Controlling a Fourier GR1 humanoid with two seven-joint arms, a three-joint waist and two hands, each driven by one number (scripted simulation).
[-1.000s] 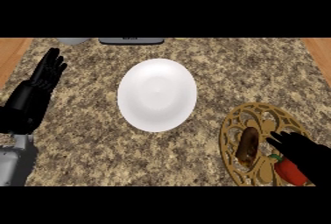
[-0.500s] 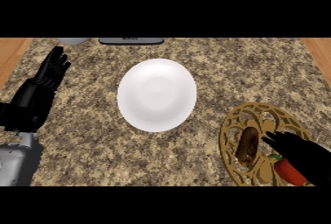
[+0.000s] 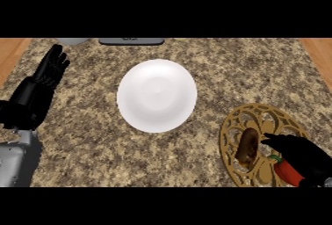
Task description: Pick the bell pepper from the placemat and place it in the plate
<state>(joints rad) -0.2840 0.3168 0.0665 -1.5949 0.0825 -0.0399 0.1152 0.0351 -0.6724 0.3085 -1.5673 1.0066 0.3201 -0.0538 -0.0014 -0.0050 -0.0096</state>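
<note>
In the head view, the speckled granite tabletop [image 3: 97, 145] carries a white plate [image 3: 157, 95] near its middle, with nothing on it. Toward the near right corner lies a round golden placemat [image 3: 246, 115] with open scrollwork. On it sits a brown oblong thing [image 3: 247, 144], and just beside that, at the placemat's near right side, the red bell pepper [image 3: 286, 170] with a bit of green stem showing at its upper end.

The right hand [image 3: 303, 154] lies over the pepper and hides most of it; its fingers [image 3: 273, 139] reach toward the brown thing. Whether they curl around the pepper or only hover above it cannot be told. The left hand [image 3: 37, 90] rests near the tabletop's left edge, fingers straight and pointing toward the far edge, holding nothing.

The pepper is probably light, hollow and fairly stiff, with a smooth, glossy skin that could slip between hard fingers. A hold across its broad body, thumb on one side and fingers on the other, seems safer than one at the narrow tip or the stem. The brown thing is so near that the fingers risk nudging it. The plate is well apart from the placemat, toward the left.
</note>
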